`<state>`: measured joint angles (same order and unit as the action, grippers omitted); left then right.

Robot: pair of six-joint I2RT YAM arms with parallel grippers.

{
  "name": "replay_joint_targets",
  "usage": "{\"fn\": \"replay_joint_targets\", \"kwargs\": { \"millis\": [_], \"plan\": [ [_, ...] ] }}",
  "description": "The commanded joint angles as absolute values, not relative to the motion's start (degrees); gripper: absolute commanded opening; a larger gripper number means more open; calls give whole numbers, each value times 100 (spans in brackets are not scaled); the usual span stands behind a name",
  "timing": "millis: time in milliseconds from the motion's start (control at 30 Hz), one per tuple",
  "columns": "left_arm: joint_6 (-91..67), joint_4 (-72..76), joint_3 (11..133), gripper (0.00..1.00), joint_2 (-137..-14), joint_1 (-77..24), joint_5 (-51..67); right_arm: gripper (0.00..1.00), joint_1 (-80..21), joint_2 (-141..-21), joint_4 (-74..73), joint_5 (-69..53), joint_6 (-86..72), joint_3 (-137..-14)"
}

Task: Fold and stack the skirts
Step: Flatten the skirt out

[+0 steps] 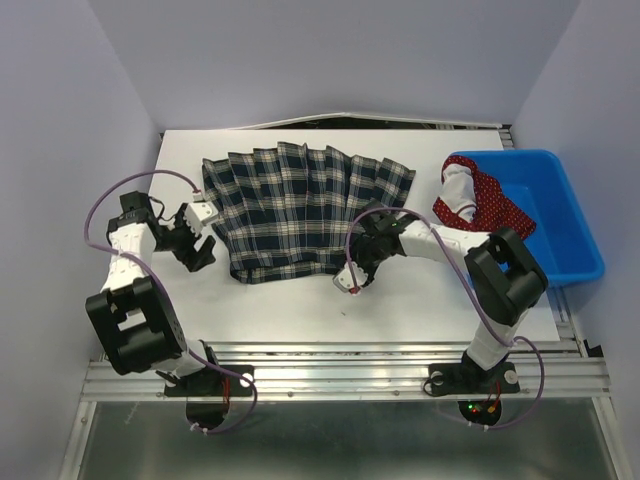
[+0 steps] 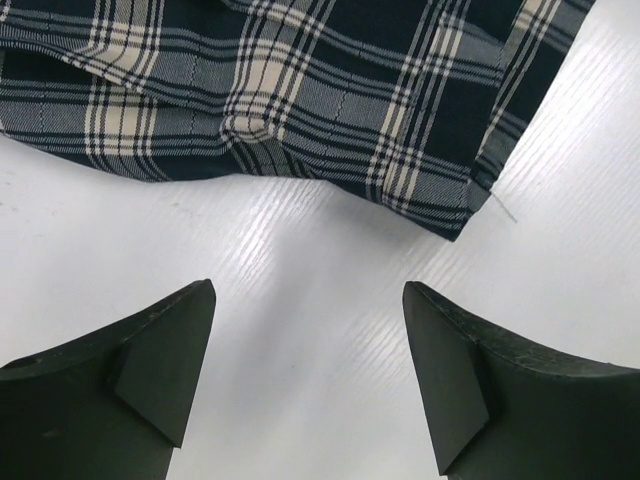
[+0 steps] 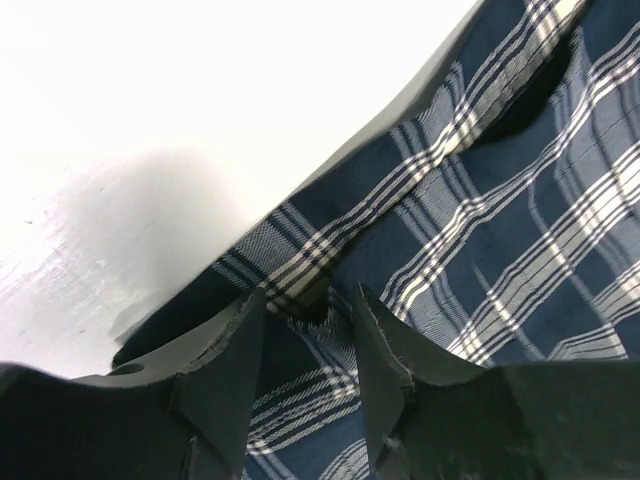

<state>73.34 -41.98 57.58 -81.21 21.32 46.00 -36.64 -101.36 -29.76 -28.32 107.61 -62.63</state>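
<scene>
Plaid skirt (image 1: 300,210) lies spread, right tool (image 3: 308,302) closing on its hem.

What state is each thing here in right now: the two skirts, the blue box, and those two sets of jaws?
plaid skirt: unfolded, spread flat on the table.
red polka-dot skirt: crumpled, draped over the bin's rim.
blue bin: upright, open-topped, on the table's right side.
left gripper: jaws open, empty, just short of the plaid skirt's corner.
right gripper: jaws closing on a fold at the plaid skirt's near edge.
</scene>
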Motion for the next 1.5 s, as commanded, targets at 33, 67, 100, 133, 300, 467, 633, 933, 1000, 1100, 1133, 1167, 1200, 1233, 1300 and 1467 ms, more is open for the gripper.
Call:
{"fn": "replay_joint_targets", "kwargs": {
  "millis": [33,67,100,133,300,467,633,933,1000,1100,1133,1167,1200,1233,1300,1467],
  "plan": [
    [8164,-4255,5511,89,-7691,1970,3913,42,-3753,-10063,-2945,-2777,11180,-6109],
    [8391,-4263,5450,90,-7621,1951,3850,40,-3805,-10098,-2944,-2777,11154,-6135],
    [8454,-4280,5432,91,-7603,1934,3780,35,-3806,-10177,-2970,-2777,11119,-6230],
    [8412,-4272,5432,91,-7603,1934,3779,29,-3806,-10221,-2979,-2795,11083,-6292],
    [8262,-4298,5388,91,-7673,1934,3841,1,-3858,-10336,-3006,-2944,10873,-6609],
    [8464,-4289,5160,91,-7532,1934,3762,1,-3858,-10099,-3190,-3023,10329,-6996],
    [8587,-4324,5072,91,-7471,1934,3753,1,-3858,-9931,-3243,-3375,9274,-7706],
    [10125,-4290,3912,94,-6303,1951,3375,1,-3727,-10230,-2955,-2981,7288,-9156],
    [9994,-4140,3727,94,-6206,1838,3410,1,-3665,-10283,-2622,-2787,6378,-9342],
    [9503,-3824,3586,94,-6397,1583,3480,1,-3595,-10353,-2374,-2602,5253,-9772],
    [9292,-3736,3569,94,-6477,1547,3567,1,-3543,-10354,-2269,-2532,4708,-9921],
    [9133,-3657,3577,94,-6625,1512,3664,1,-3542,-10336,-2163,-2462,4398,-9958],
    [8758,-3491,3595,95,-6688,1451,3883,1,-3542,-10292,-1797,-2235,4116,-9975],
    [8615,-3428,3630,95,-6775,1398,4007,1,-3542,-10257,-1628,-2093,3852,-9984],
    [8281,-3288,3700,95,-6960,1293,4174,1,-3542,-10222,-1390,-1838,3166,-10098],
    [7814,-2708,3648,96,-7066,976,4254,1,-3542,-10143,-748,-1021,2383,-10274]
  ]
}}
